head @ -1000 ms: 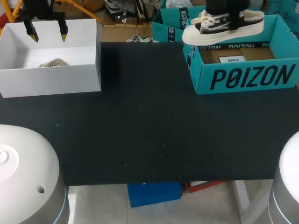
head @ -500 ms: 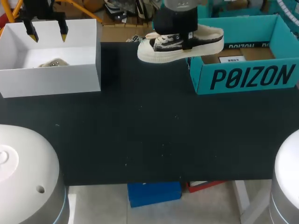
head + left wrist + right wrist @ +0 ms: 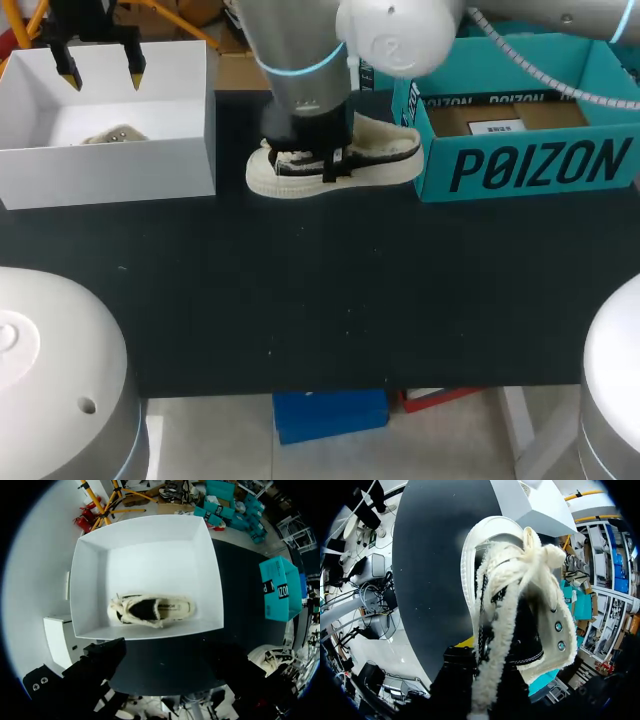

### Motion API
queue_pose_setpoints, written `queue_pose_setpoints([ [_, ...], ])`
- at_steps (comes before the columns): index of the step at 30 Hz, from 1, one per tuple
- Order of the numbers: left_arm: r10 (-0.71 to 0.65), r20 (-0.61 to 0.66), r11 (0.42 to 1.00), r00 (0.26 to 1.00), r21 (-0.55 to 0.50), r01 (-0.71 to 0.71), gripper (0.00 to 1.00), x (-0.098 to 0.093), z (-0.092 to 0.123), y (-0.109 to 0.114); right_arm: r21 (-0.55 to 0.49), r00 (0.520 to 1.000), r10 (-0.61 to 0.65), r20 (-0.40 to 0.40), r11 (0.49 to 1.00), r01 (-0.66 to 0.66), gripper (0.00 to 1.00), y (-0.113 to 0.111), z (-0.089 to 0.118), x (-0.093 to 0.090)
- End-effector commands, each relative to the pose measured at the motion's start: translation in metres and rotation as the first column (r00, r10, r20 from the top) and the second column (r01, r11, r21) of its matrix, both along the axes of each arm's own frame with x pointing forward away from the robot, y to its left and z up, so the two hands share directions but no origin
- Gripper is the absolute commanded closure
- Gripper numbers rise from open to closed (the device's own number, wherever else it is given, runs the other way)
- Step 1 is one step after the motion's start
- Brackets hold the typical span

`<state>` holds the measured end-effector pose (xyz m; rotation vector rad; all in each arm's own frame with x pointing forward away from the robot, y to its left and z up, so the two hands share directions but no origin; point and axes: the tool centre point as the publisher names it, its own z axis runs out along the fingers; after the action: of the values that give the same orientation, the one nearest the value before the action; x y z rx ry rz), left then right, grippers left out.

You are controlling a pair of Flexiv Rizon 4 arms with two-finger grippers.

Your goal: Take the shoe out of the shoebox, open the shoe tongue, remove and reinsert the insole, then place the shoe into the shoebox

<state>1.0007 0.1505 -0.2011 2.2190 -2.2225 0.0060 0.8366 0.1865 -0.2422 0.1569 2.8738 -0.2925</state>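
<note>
Head view: the shoe is out of the teal shoebox, up at about 12 o'clock in the air above the black table. It's just beside the box's near left corner, toe toward 9 o'clock and heel toward 3. The right arm comes across from 1 o'clock, and the right gripper is clamped around the middle of the shoe. The sole is well clear of the table. The shoebox itself is over at 2 o'clock, open on top.

At 10 o'clock there's a white box with a second shoe inside. The left gripper hangs over its far edge, fingers spread, holding nothing.

In the right wrist view the shoe fills the space between the fingers. You see fuzzy cream laces, a black upper, and the white toe cap pointing out ahead over the table.

In the left wrist view the second shoe lies in the white box, near the wall closest to the gripper.
</note>
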Motion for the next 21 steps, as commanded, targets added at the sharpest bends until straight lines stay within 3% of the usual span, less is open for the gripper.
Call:
queue_pose_setpoints([
  [1, 0.001, -0.002, 1.000, 1.000, 0.001, -0.001, 0.00, 0.000, 0.001, 0.000, 0.039, 1.000, 0.014, 0.017, 0.999, -0.015, 1.00, 0.004, -0.037, -0.010],
  [15, 0.001, -0.002, 1.000, 1.000, 0.001, -0.001, 0.00, 0.000, 0.001, 0.000, 0.186, 0.987, 0.158, 0.028, 0.969, -0.160, 1.00, 0.022, -0.115, -0.027],
  [21, 0.001, -0.002, 1.000, 1.000, 0.001, -0.001, 0.00, 0.000, 0.001, 0.000, 0.221, 0.982, 0.188, 0.017, 0.957, -0.187, 1.00, 0.022, -0.132, -0.026],
])
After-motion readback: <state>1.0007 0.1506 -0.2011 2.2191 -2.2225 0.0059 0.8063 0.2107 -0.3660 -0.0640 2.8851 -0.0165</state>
